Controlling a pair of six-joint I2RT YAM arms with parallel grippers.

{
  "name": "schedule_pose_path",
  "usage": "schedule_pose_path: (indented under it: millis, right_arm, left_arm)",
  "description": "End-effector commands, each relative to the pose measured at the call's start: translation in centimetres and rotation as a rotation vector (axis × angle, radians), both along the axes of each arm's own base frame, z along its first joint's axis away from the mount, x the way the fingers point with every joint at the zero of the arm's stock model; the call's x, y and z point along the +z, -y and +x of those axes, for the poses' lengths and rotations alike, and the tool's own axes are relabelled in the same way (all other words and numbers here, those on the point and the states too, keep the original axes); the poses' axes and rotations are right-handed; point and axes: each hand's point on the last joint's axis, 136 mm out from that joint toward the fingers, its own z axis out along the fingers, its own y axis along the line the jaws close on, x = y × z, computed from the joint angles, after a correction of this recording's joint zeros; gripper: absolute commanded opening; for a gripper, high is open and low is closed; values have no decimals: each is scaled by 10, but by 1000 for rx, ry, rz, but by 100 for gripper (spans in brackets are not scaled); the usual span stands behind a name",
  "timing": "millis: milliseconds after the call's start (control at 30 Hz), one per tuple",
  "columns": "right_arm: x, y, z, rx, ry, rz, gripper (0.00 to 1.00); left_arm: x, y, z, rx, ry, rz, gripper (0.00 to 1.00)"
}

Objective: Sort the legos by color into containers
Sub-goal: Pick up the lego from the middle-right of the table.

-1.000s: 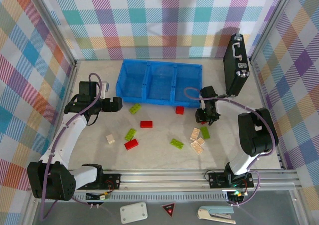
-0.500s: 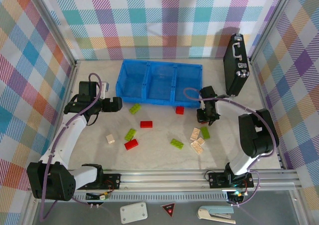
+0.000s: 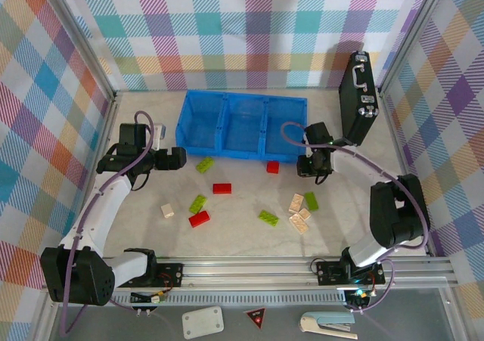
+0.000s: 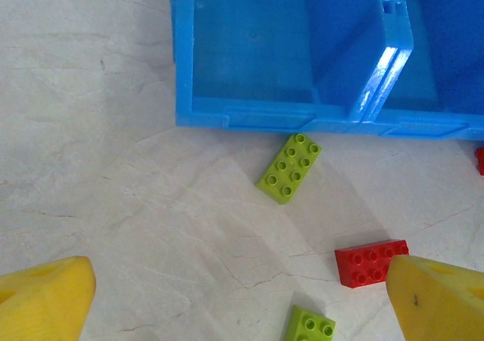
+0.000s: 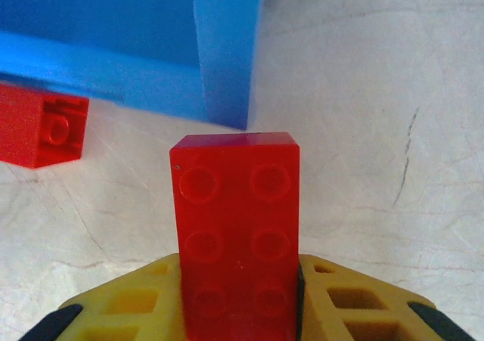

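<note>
1. My right jaws clamp a red studded plastic brick (image 5: 236, 227), lower centre, near the bright-blue plastic bin (image 5: 224, 69) corner.
2. My left jaws gape wide, empty.
3. The brick may clip that corner and slip.

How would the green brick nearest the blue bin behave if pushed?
The green brick lies flat, studs up, on a smooth table, so it would probably slide rather than roll or tip. It looks like moulded plastic, so likely stiff and light.
</note>
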Motion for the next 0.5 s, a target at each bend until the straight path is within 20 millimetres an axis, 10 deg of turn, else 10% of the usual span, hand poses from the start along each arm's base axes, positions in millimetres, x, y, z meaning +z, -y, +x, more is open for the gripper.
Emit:
schedule_pose_path:
  millis: [0, 467]
  right_arm:
    - [4, -1, 13, -39, 11, -10, 31]
    - [44, -6, 34, -75, 38, 3, 30]
  left_arm:
    - [5, 2, -2, -19, 29, 0, 99]
    - [6, 2, -3, -19, 31, -3, 99]
